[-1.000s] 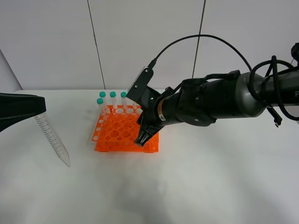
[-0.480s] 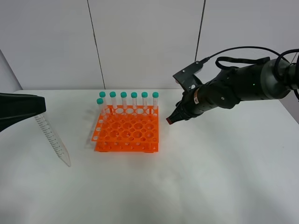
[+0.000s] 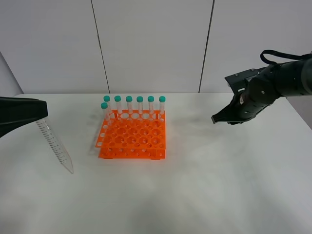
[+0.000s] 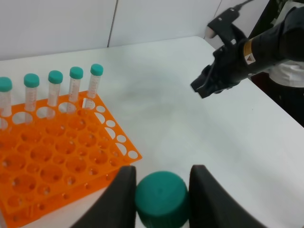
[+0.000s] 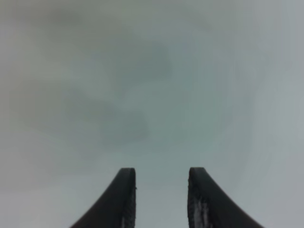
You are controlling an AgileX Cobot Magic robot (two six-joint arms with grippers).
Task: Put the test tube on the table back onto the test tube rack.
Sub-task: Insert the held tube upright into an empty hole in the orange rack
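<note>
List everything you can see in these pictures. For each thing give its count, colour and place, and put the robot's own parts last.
test tube rack: one, bright orange, on the table, left of centre.
racked tubes: seven, clear with teal caps, upright; six along the rack's back row, one in the next row at its left end.
test tube: one, clear with printed marks and a teal cap, hanging tilted from the left gripper, left of the rack.
table: one, white, under everything.
wall panels: pale grey, behind the table.
left gripper: one, black, shut on the test tube's cap.
right gripper: one, black, open and empty, over the table right of the rack.
</note>
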